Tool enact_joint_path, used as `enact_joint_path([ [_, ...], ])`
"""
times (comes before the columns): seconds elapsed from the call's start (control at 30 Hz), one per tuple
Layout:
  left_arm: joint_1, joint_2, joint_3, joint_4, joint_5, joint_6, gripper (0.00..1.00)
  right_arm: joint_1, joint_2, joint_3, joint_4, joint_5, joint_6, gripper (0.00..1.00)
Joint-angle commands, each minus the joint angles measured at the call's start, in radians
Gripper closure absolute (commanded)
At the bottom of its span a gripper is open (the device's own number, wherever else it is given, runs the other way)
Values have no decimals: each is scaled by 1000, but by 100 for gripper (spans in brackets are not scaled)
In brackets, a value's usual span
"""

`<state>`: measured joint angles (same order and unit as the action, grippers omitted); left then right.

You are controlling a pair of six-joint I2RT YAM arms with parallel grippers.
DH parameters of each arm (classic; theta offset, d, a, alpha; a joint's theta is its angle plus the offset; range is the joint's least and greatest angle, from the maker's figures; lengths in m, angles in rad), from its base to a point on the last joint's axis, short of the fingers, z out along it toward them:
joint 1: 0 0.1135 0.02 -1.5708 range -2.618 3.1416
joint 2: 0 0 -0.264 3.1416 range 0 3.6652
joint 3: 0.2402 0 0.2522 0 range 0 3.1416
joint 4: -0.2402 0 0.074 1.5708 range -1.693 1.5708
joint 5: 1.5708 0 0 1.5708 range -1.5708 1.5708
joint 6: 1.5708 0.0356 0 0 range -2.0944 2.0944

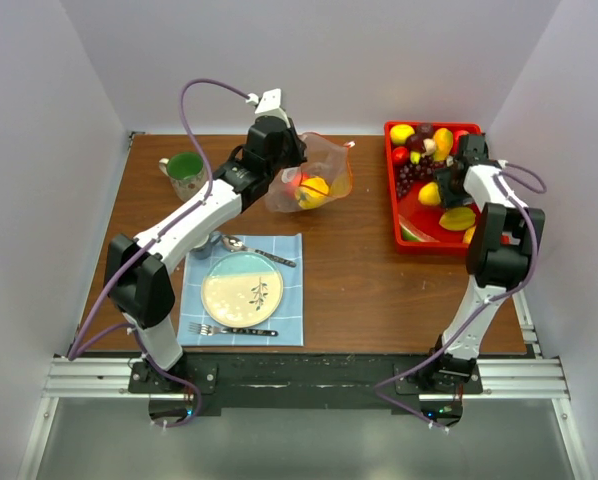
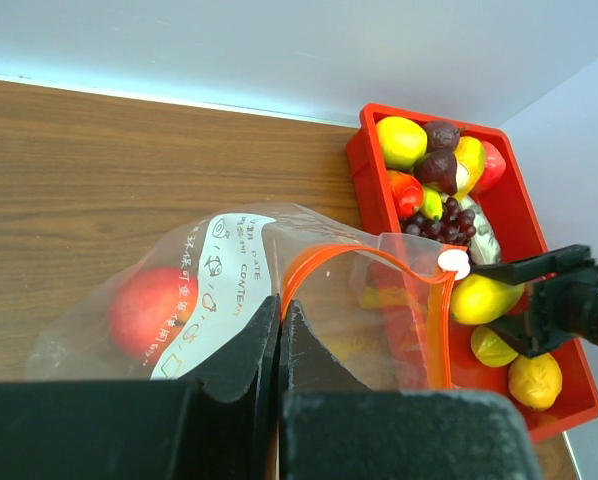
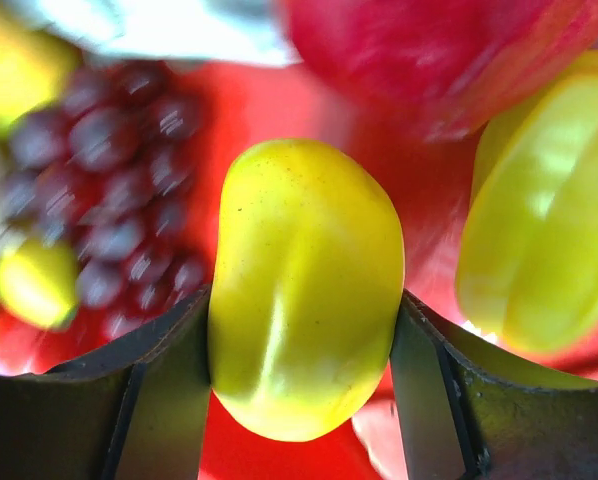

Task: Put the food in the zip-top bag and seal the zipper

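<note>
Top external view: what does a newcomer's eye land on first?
The red tray at the far right, heaped with glossy toy fruit, where the right end effector grips a yellow fruit from both sides. Then the clear zip-top bag at far centre, pinched at its mouth by the left end effector, with red and yellow pieces already inside.
</note>
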<state>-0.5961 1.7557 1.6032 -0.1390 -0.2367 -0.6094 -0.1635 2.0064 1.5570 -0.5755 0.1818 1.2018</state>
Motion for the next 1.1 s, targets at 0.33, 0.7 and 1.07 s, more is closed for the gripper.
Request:
enact_joint_path([
  [0.33, 4, 45, 55, -21, 69, -67, 100, 327, -580, -190, 331, -151, -407, 100],
  [0.7, 2, 73, 98, -31, 129, -112, 100, 639, -525, -164, 399, 10, -478, 98],
  [1.07, 4, 61, 104, -33, 134, -108, 100, 660, -455, -85, 347, 30, -534, 19],
])
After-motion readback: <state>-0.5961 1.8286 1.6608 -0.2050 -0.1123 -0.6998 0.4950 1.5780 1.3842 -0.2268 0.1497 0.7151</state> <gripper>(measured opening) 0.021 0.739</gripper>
